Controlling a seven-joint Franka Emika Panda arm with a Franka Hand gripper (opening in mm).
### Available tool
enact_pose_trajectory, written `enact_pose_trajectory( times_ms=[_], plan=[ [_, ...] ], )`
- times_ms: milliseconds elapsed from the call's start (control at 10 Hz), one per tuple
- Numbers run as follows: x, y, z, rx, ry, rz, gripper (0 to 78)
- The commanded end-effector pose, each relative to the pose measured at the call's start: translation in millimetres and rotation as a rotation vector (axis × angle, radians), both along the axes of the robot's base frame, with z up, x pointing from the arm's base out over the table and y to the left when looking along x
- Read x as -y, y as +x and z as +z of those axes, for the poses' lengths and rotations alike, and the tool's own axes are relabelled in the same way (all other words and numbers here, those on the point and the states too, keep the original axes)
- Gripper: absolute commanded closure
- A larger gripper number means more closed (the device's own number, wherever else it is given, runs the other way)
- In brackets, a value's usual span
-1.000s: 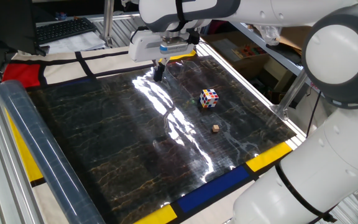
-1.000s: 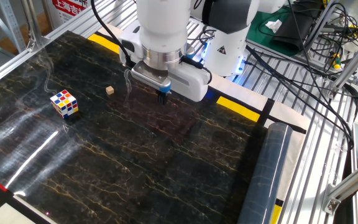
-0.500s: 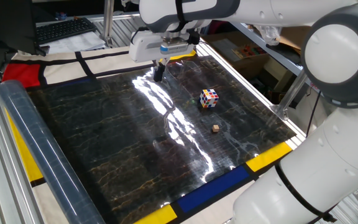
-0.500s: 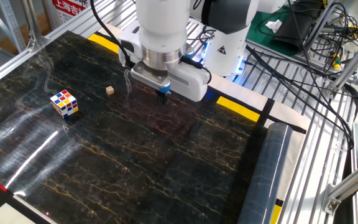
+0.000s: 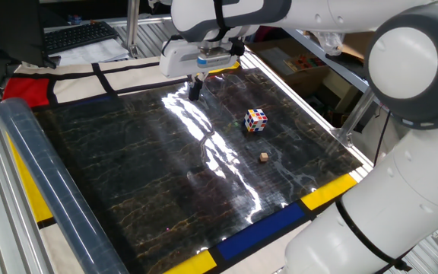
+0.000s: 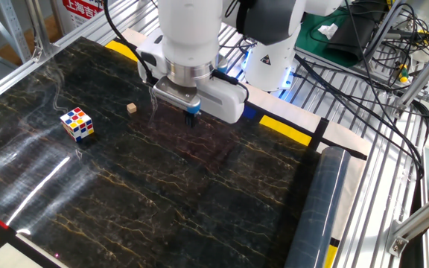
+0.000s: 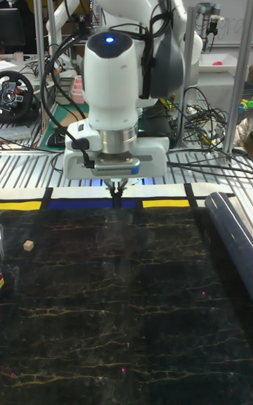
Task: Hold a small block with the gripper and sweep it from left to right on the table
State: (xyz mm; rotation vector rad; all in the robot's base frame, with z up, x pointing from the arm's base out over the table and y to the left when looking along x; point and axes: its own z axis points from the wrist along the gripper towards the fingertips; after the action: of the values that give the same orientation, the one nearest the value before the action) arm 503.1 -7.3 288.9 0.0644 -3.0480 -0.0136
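The small block [image 5: 264,157] [image 6: 131,108] [image 7: 29,225] is a tiny tan cube lying alone on the black marble table [image 5: 143,175] [image 6: 162,193]. My gripper [image 5: 195,93] [image 6: 192,119] [image 7: 116,197] hangs well above the table near its edge, well apart from the block. Its dark fingers are shut together with nothing between them. A multicoloured puzzle cube [image 5: 255,120] [image 6: 77,123] stands a short way from the small block, on the side away from the gripper.
A long grey-blue roll [image 5: 48,183] [image 6: 320,201] [image 7: 235,233] lies along one table edge. Yellow, blue, red and white panels border the table. Metal frame rails and cables [image 6: 378,67] surround it. The robot base [image 6: 274,45] stands behind the gripper.
The gripper and wrist have shifted slightly sideways, toward the small block's side in the other fixed view. The block and the puzzle cube have not moved.
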Motion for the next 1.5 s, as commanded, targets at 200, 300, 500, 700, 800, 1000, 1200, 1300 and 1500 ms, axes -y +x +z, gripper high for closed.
enact_pose_trajectory(
  times_ms=[200,300,500,700,800,1000,1200,1300,1500],
  plan=[
    [3.0,3.1,-5.0,0.002,-0.004,0.004,77.6],
    [3.9,4.3,-7.9,0.002,-0.005,0.004,77.6],
    [6.7,6.6,-14.4,0.002,-0.009,0.005,77.6],
    [14.1,9.4,-24.6,0.002,-0.013,0.018,77.6],
    [18.3,10.7,-31.3,0.002,-0.021,0.025,77.6],
    [28.5,13.0,-44.9,0.001,-0.019,0.039,77.6],
    [33.6,14.3,-54.2,-0.001,-0.020,0.040,77.6],
    [33.6,14.3,-54.2,-0.001,-0.020,0.040,77.6],
    [46.3,13.2,-62.3,-0.009,-0.038,0.043,77.6]
  ],
)
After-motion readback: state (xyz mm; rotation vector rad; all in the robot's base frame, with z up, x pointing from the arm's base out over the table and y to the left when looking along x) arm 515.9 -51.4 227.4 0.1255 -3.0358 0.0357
